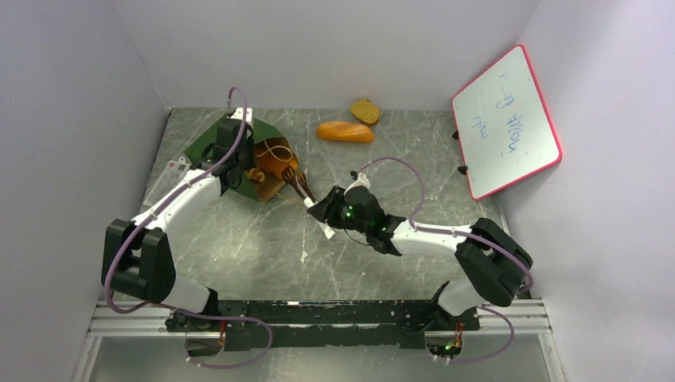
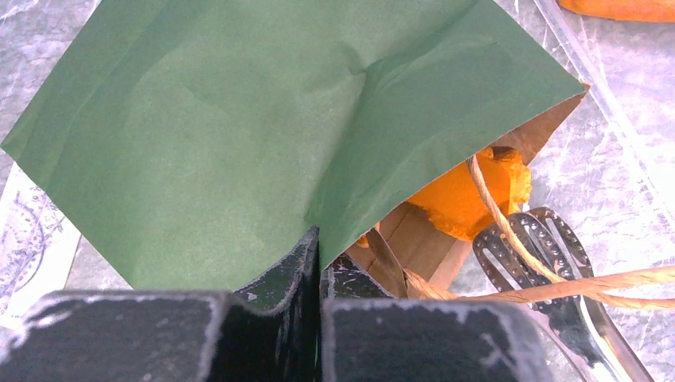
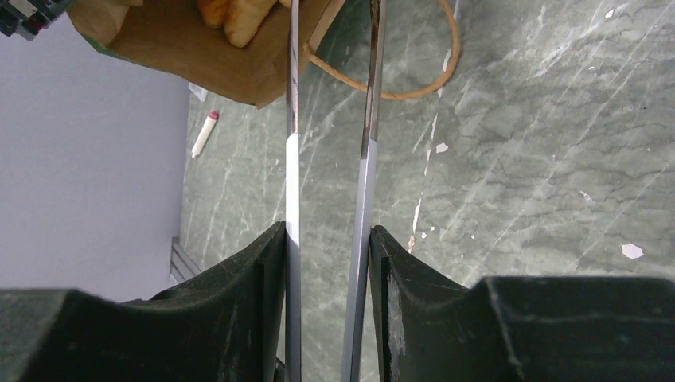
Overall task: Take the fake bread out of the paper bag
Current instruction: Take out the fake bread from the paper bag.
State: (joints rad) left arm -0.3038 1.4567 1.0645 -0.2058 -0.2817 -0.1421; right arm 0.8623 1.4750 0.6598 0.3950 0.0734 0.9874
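Note:
The dark green paper bag lies tilted at the back left, its brown mouth facing right. My left gripper is shut on the bag's rim; in the left wrist view the green wall sits between the jaws. An orange bread piece shows inside the mouth, and tan pieces show in the right wrist view. My right gripper, part open, holds silver tweezers, whose perforated tips are at the mouth. An oblong loaf and a speckled slice lie on the table.
A red-framed whiteboard leans on the right wall. A clear packet lies left of the bag, and a small pen lies near the left wall. The bag's cord handle loops onto the table. Walls close in on three sides.

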